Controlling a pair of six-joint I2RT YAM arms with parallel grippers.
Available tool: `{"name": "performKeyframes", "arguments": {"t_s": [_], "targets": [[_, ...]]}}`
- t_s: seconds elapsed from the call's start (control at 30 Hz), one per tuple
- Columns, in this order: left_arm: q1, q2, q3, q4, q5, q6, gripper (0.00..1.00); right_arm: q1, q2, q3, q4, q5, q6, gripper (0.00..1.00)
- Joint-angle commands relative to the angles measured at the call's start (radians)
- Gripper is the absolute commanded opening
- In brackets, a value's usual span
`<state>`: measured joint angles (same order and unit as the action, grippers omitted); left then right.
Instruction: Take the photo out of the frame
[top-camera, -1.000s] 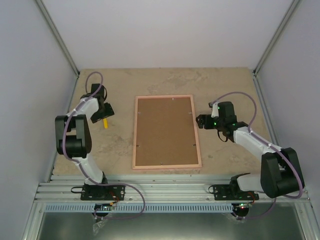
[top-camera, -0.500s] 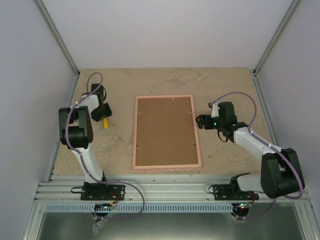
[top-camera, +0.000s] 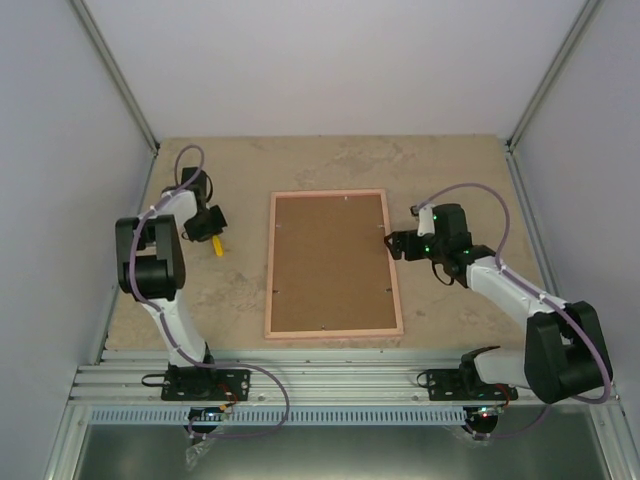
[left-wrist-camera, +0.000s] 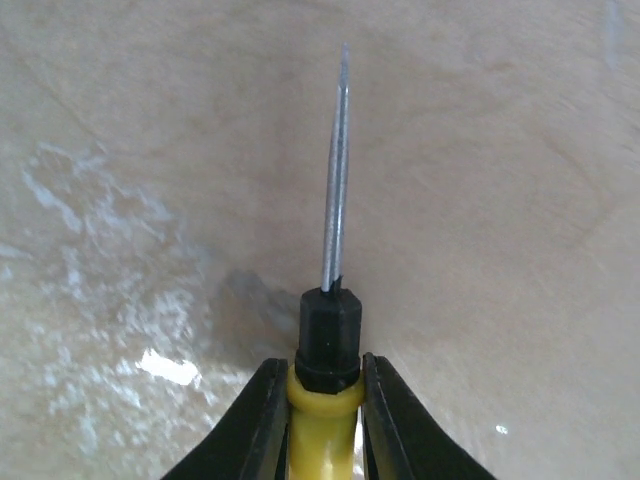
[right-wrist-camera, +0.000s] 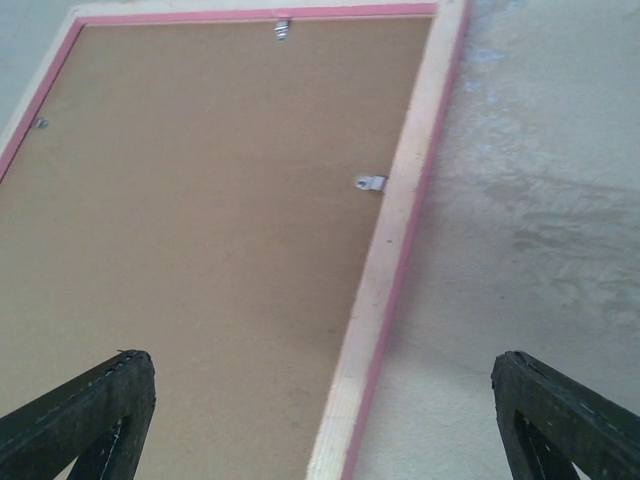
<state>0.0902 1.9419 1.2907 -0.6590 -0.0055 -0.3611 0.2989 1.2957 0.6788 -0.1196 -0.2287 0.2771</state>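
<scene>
Left end effector (left-wrist-camera: 322, 400) is clamped on a yellow-handled steel screwdriver (left-wrist-camera: 337, 200), well left of the pink-railed rectangular wooden frame (right-wrist-camera: 392, 250). Right end effector (top-camera: 397, 243), spread wide, hovers at the frame's right rail and is the nearer one. The frame lies back-up on the mottled beige desk (top-camera: 450, 170), long axis front-to-back; the photo is hidden under its brown backing board (right-wrist-camera: 200, 220).

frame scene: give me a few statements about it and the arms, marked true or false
1. The frame lies back up, brown board showing. True.
2. The photo lies loose on the table. False: no photo shows; the board covers the frame's back.
3. The left gripper has its fingers closed on a screwdriver at its yellow handle. True.
4. The right gripper clamps the frame rail. False: its fingers stand wide apart, holding nothing.
</scene>
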Motion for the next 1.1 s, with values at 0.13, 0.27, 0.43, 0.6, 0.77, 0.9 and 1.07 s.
{"name": "performKeyframes", "arguments": {"t_s": [0.13,0.27,0.43,0.6,0.77,0.9,1.07], "targets": [[0.003,-0.209,-0.086,0.056,0.242,-0.041,0.04,0.086,-0.051,0.017,0.034,-0.049,-0.043,0.98],[-0.001,-0.335,-0.164,0.119,0.359,-0.113,0.01,0.140,-0.087,0.030,0.035,-0.030,-0.046,0.98],[-0.057,-0.497,-0.284,0.251,0.451,-0.233,0.00,0.241,-0.130,0.042,0.059,0.020,-0.041,0.98],[-0.195,-0.631,-0.422,0.448,0.490,-0.410,0.00,0.350,-0.160,0.049,0.116,0.060,-0.005,0.98],[-0.301,-0.707,-0.526,0.643,0.479,-0.564,0.00,0.448,-0.177,0.044,0.208,0.128,0.003,0.98],[-0.373,-0.746,-0.595,0.810,0.453,-0.665,0.00,0.507,-0.168,0.048,0.257,0.179,0.007,0.97],[-0.465,-0.781,-0.660,0.987,0.403,-0.760,0.00,0.572,-0.141,0.036,0.349,0.228,-0.003,0.94]]}}
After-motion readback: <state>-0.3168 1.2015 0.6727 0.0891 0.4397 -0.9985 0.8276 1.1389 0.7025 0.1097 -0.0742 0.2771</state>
